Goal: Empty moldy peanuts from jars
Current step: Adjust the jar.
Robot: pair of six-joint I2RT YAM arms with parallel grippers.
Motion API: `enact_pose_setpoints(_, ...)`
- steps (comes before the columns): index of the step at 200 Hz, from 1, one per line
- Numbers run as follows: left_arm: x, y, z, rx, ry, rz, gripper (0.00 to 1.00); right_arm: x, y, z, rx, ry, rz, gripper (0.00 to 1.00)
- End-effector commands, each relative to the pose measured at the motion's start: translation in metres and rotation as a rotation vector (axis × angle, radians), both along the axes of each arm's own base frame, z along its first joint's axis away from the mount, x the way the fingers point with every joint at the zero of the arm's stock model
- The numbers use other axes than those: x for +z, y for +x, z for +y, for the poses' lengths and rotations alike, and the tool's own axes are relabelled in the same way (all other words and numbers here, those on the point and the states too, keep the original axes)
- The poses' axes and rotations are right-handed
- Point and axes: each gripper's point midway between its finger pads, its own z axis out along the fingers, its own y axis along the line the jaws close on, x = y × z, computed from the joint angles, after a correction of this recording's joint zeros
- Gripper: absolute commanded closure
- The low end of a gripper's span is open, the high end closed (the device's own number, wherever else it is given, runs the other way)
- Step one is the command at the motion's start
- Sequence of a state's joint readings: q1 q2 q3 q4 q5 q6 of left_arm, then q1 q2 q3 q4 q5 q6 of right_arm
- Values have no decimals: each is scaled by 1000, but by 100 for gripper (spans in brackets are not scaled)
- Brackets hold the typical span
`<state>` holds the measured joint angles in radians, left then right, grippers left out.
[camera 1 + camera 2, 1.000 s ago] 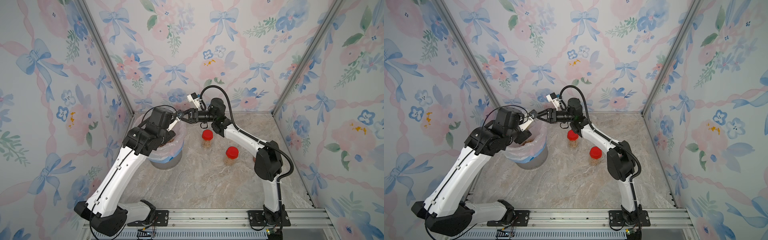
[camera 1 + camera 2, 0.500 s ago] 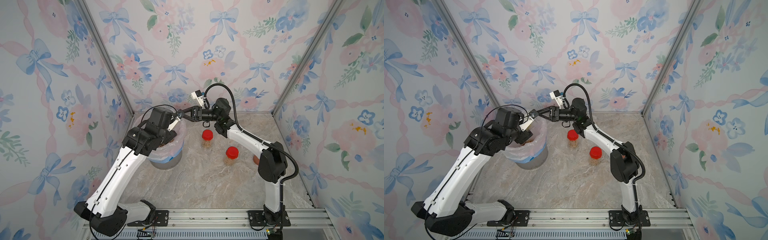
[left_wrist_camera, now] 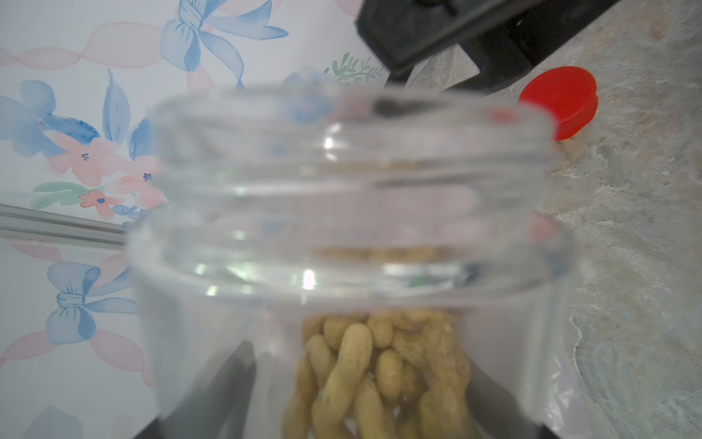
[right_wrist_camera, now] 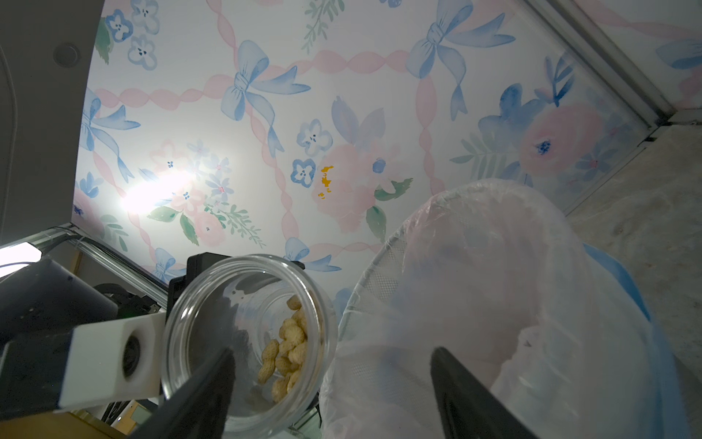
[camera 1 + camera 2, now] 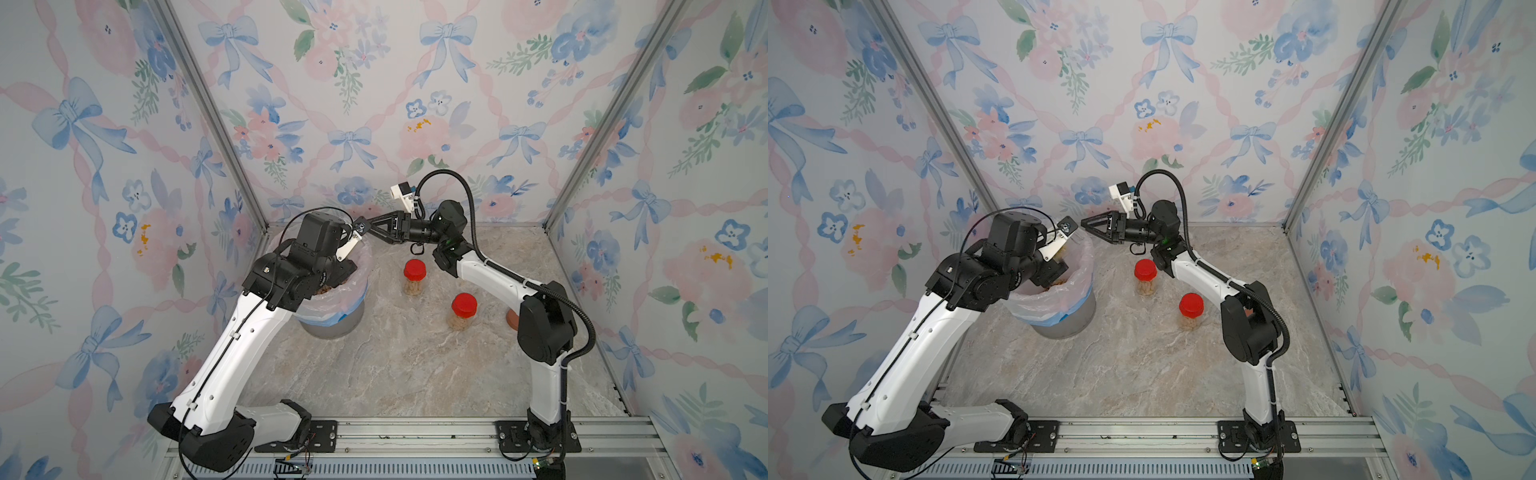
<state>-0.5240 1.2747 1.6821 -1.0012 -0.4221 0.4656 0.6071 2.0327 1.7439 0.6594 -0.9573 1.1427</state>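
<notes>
My left gripper [image 3: 361, 403] is shut on a wide clear jar [image 3: 342, 213] that has no lid. The moldy peanuts [image 3: 364, 372] lie heaped inside it. In the right wrist view this jar [image 4: 249, 342] is tipped on its side, its open mouth facing the camera, close beside the bin's lined rim. My right gripper [image 5: 365, 228] [image 4: 332, 353] stands open just in front of that mouth, holding nothing. In both top views the left wrist hides the held jar. Two slim jars with red lids [image 5: 414, 270] [image 5: 464, 304] stand upright on the table, also holding peanuts.
A grey bin [image 5: 332, 326] [image 5: 1067, 324] with a pinkish plastic liner [image 4: 494, 296] stands at the back left, under the left wrist. A brown lid [image 5: 512, 318] lies on the table behind the right arm. Patterned walls close in three sides.
The right gripper's jaws have opened a little wider, and its wrist has shifted slightly to the right. The left arm and the held jar have stayed put.
</notes>
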Motion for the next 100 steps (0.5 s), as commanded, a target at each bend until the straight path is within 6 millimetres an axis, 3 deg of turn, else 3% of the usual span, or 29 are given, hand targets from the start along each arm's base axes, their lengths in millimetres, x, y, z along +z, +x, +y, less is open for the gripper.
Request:
enact_pose_setpoints(1, 21, 1, -5, 0, -66, -66, 93, 23, -13, 5, 8, 11, -80, 18)
enact_pose_setpoints(62, 28, 0, -4, -1, -64, -86, 93, 24, -24, 29, 70, -7, -75, 26)
enact_pose_setpoints(100, 34, -1, -3, 1, -67, -102, 93, 4, -27, 40, 70, -77, -72, 30)
